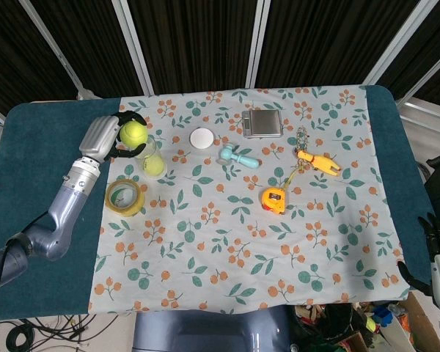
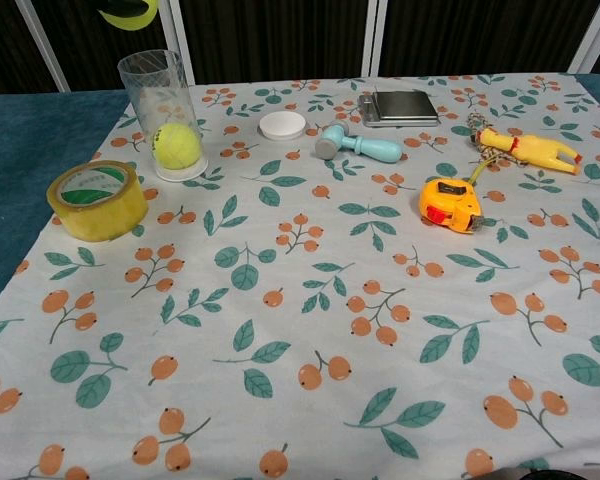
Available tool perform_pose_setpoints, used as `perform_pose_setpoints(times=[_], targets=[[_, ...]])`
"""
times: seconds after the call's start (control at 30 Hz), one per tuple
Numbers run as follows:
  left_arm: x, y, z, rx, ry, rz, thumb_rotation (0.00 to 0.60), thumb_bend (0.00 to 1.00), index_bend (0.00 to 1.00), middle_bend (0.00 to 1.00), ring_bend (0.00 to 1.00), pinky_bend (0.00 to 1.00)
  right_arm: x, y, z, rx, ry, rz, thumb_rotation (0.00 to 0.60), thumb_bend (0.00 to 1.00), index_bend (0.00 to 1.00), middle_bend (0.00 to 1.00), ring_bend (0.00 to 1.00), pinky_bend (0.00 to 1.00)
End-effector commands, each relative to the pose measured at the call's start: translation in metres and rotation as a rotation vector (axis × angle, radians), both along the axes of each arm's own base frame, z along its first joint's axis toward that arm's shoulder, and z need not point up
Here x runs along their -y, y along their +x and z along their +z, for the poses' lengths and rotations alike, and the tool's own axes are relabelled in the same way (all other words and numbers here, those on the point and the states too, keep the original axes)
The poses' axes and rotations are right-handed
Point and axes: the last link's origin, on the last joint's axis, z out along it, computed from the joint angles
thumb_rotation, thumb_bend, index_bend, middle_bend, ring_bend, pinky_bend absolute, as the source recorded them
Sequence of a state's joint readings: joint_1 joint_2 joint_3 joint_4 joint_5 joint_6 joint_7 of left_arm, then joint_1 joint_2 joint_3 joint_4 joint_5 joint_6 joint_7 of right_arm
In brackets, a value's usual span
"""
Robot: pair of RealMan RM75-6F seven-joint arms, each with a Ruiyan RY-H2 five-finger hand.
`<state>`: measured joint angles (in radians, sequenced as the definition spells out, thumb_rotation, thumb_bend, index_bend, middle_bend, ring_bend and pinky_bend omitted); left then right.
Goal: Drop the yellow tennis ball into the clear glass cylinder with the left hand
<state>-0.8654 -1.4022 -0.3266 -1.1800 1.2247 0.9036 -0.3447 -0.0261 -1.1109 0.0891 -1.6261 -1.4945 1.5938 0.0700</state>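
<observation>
My left hand (image 1: 111, 138) grips a yellow tennis ball (image 1: 133, 133) above the table's back left. The ball's lower edge also shows at the top of the chest view (image 2: 130, 14). Just to the right of and below the held ball stands the clear glass cylinder (image 2: 158, 95), upright on the floral cloth. A second yellow tennis ball (image 2: 177, 146) lies at its bottom, also seen from above (image 1: 155, 167). My right hand (image 1: 433, 235) hangs off the table's right edge, fingers apart, holding nothing.
A roll of yellow tape (image 2: 97, 199) lies in front of the cylinder. A white lid (image 2: 282, 125), a teal handle tool (image 2: 357, 144), a small scale (image 2: 402, 105), an orange tape measure (image 2: 450, 203) and a yellow toy (image 2: 528, 148) spread to the right.
</observation>
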Motion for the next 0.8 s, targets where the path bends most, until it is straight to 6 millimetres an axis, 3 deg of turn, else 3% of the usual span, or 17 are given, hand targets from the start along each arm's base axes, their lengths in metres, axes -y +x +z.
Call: perform_pose_setpoints(times=[0.03,0.8], targets=[[0.0003,0.0002,-0.0004,0.004,-0.001,-0.001,0.6,0.39,0.43,0.49,0.4,0.61,0.0,0.0003,0.0001,0.0,-0.001,0.001,0.6,0.2,0.0,0.0,0.08,0.19],[-0.0008,-0.0057,-0.0029,-0.006,-0.03,0.015,0.6,0.38,0.42,0.49,0.4,0.61,0.0007,0.0001,0.0002,-0.004,-0.007,0.002,0.6,0.2,0.0,0.0,0.08,0.19]])
